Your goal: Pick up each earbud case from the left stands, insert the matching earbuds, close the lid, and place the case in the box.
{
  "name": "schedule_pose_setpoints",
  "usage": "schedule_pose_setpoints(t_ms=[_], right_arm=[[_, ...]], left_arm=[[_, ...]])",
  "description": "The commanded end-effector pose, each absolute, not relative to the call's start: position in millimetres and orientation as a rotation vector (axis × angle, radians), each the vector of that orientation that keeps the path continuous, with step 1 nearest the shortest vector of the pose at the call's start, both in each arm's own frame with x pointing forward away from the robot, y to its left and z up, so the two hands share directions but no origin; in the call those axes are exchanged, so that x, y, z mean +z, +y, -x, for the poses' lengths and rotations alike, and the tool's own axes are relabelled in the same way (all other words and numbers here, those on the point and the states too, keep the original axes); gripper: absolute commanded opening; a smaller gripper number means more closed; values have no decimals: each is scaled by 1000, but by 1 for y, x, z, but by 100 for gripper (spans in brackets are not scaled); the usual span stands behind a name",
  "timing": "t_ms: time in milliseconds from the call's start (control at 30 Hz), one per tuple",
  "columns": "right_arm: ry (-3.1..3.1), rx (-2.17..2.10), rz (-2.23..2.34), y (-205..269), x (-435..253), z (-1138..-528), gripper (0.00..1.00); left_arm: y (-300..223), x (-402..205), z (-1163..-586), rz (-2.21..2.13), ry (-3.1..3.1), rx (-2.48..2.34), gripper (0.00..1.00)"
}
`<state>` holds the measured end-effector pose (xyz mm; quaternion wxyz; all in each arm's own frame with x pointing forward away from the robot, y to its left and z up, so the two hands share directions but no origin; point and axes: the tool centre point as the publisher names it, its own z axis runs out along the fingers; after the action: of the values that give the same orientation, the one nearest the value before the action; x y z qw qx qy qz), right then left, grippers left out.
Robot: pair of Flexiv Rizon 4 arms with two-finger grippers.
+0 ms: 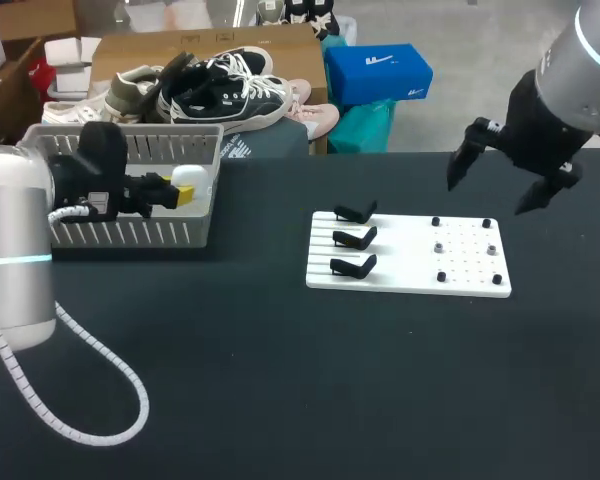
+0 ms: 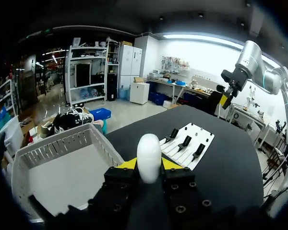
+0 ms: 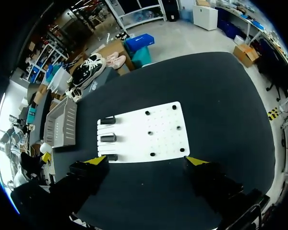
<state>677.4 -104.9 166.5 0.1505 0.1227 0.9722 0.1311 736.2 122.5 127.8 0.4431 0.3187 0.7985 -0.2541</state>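
**Case Held at the Box, Stands Bare**

The left arm [image 1: 15, 250] reaches in over the far left corner of the tabletop [image 1: 280, 390], where the box [image 1: 130, 234] sits. The left jaws are clamped on the white case [image 2: 149, 157]. A yellow tip presses on each side, and the rounded upper half of the case stands out past them. The case looks shut, with no open lid showing. It hangs at the end of the box nearest the board [image 1: 412, 264], about level with the rim. I cannot tell whether it is fully over the inside or over the wall. Holding it low on its sides probably keeps the lid shut and lets the case drop free once the jaws part.

The board lies right of the middle, toward the far edge. Its three black stands [image 1: 355, 240] are all bare, and small dark pegs [image 1: 439, 246] dot the rest of it. With no case left on a stand, this reads as the last placing step.

The right arm [image 1: 580, 70] hangs high over the far right of the tabletop, close to the board. The right jaws are wide apart, holding and touching nothing, and the board shows between their yellow fingertips [image 3: 97, 160]. That height likely keeps the arm clear of the left arm's work.
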Motion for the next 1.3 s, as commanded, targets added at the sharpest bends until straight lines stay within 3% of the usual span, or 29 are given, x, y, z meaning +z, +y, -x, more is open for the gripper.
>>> schedule_pose_setpoints(t_ms=[33,467,500,533,567,867,1300], right_arm=[[2784,374,-356,-105,166,-675,100],[2784,374,-356,-105,166,-675,100],[2784,374,-356,-105,166,-675,100],[2784,374,-356,-105,166,-675,100],[2784,374,-356,-105,166,-675,100],[2784,374,-356,-105,166,-675,100],[2784,374,-356,-105,166,-675,100]], left_arm=[[122,119,-760,-650,2034,-414,0],[151,103,-808,-575,2141,-370,0],[151,103,-809,-575,2141,-370,18],[152,103,-810,-577,2142,-369,48],[152,104,-810,-578,2145,-367,100],[145,123,-795,-635,2079,-361,100],[87,155,-734,-808,1965,-545,100]])
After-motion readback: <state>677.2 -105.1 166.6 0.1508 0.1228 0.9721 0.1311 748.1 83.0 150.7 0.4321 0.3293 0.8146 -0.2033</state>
